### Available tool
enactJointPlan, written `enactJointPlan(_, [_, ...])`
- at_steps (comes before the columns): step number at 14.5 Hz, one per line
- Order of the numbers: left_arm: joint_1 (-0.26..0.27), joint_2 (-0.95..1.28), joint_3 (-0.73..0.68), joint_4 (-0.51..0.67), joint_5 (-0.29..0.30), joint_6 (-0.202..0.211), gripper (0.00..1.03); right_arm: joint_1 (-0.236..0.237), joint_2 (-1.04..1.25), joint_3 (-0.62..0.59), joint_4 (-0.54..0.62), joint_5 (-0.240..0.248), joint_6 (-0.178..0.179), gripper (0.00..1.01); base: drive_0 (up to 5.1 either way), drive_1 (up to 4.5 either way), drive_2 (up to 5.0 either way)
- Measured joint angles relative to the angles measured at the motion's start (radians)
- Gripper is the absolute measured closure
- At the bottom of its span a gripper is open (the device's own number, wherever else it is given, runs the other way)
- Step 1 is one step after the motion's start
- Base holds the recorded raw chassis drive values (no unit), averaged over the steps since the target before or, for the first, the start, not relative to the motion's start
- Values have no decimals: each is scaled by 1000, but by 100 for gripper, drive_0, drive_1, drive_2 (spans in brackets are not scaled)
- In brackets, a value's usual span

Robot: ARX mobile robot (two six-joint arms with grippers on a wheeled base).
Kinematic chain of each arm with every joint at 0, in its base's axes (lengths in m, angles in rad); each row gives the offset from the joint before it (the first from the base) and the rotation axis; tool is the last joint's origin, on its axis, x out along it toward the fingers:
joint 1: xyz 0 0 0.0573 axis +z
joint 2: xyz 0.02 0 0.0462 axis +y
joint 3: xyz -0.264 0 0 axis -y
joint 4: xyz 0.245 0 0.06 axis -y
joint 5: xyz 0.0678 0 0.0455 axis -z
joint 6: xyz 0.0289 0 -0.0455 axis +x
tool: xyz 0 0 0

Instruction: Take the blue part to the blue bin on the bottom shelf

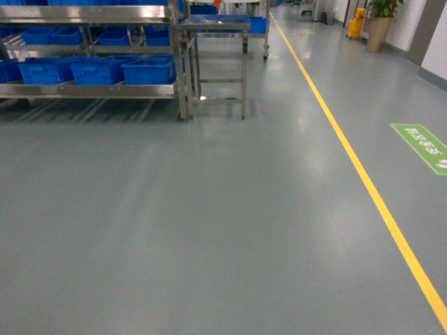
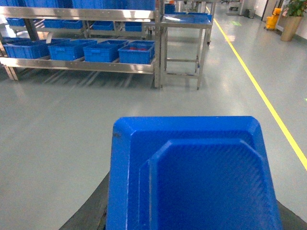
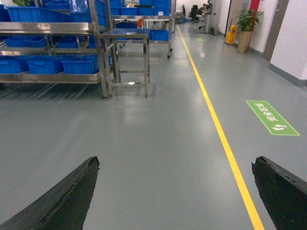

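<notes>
A blue part (image 2: 192, 177), a moulded tray-like plastic piece, fills the lower half of the left wrist view. My left gripper (image 2: 192, 221) is shut on it, and only the dark edges of its fingers (image 2: 88, 211) show beside the part. The bottom shelf (image 1: 91, 90) of a steel rack stands far ahead at the left, holding a row of blue bins (image 1: 98, 71). From the left wrist, the rightmost blue bin (image 2: 136, 52) shows something red inside. My right gripper (image 3: 175, 163) is open over bare floor with nothing in it. Neither gripper shows in the head view.
A steel table (image 1: 216, 28) stands just right of the rack. A yellow floor line (image 1: 363, 174) runs away along the right, with a green floor marker (image 1: 422, 146) beyond it. A potted plant (image 1: 379, 24) stands far back at the right. Grey floor lies between me and the rack.
</notes>
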Motion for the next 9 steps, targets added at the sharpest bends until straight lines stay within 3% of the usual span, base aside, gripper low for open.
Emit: enactJointPlan(9, [0, 1, 0, 2, 0, 0, 60, 0, 0, 0, 1, 0, 0, 3, -2, 416, -419])
